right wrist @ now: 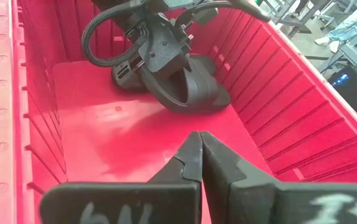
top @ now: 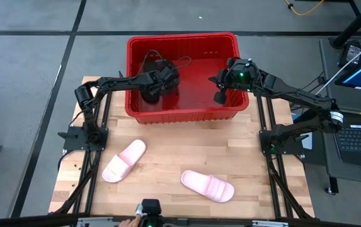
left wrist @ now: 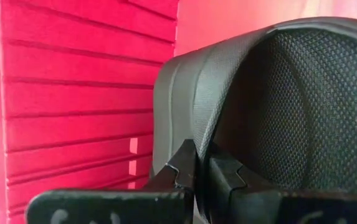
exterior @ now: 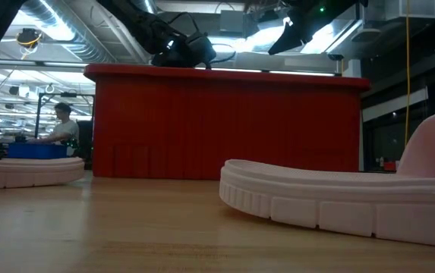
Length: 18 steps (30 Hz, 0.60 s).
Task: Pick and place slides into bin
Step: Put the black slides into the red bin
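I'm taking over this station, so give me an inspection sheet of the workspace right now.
Surface: wooden table, bare apart from the items below.
Job's things: red bin at the far edge; black slides inside it; two pink slides on the table. Two black slides seen.
Clutter: nothing seen.
Pincers: left pincer in the bin, shut on one black slide's strap; right pincer over the bin floor, shut and empty.
Cables: arm cable looping at the left wrist; yellow cable on the floor.
Surroundings: laptop to the right; seated person beyond the table.
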### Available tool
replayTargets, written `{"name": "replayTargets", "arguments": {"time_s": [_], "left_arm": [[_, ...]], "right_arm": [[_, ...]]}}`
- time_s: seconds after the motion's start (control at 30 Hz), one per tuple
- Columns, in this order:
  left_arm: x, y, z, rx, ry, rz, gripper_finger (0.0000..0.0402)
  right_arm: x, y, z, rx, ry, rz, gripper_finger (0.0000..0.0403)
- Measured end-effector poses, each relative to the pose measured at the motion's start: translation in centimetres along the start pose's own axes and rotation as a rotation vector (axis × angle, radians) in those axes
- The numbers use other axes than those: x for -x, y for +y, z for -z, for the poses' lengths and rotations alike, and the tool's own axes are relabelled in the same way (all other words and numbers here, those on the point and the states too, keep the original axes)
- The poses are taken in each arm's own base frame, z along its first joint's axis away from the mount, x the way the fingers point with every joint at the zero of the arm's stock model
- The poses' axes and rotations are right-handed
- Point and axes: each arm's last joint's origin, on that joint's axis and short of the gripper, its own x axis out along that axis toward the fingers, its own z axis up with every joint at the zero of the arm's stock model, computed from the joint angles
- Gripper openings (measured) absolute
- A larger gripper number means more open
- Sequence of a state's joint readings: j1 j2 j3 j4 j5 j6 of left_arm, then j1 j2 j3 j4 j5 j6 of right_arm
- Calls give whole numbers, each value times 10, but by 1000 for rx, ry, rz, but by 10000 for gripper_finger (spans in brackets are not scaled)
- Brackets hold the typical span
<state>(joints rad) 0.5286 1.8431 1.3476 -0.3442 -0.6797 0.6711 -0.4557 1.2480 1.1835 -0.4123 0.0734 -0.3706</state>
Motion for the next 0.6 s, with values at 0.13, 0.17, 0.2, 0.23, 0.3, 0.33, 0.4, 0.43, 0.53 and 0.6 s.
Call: {"name": "replayTargets", "arguments": {"time_s": [0.13,0.17,0.2,0.23,0.3,0.33,0.4,0.43,0.53,0.6], "left_arm": [[0,0,2,15,11,13,8],[-1,0,2,15,7,20,9],[-1,-1,2,16,1,29,8],[-1,-1,2,17,-5,40,8],[-1,-1,2,17,-13,53,7],[-1,-1,2,18,-13,55,7],[-1,-1,2,22,-14,56,8],[-1,-2,2,28,-14,56,10],[-1,-2,2,53,-11,62,18],[-1,-3,3,71,-8,77,22]], "right_arm": [[0,0,0,0,0,0,6],[0,0,0,0,0,0,6],[0,0,0,-2,-1,0,6],[0,0,0,-3,0,0,6],[0,0,0,-15,-1,0,6],[0,0,0,-25,-1,0,6],[0,0,0,-34,-4,-12,6],[0,1,0,-35,-8,-28,6],[0,2,-1,-37,-22,-66,6],[0,2,-1,-37,-25,-74,6]]}}
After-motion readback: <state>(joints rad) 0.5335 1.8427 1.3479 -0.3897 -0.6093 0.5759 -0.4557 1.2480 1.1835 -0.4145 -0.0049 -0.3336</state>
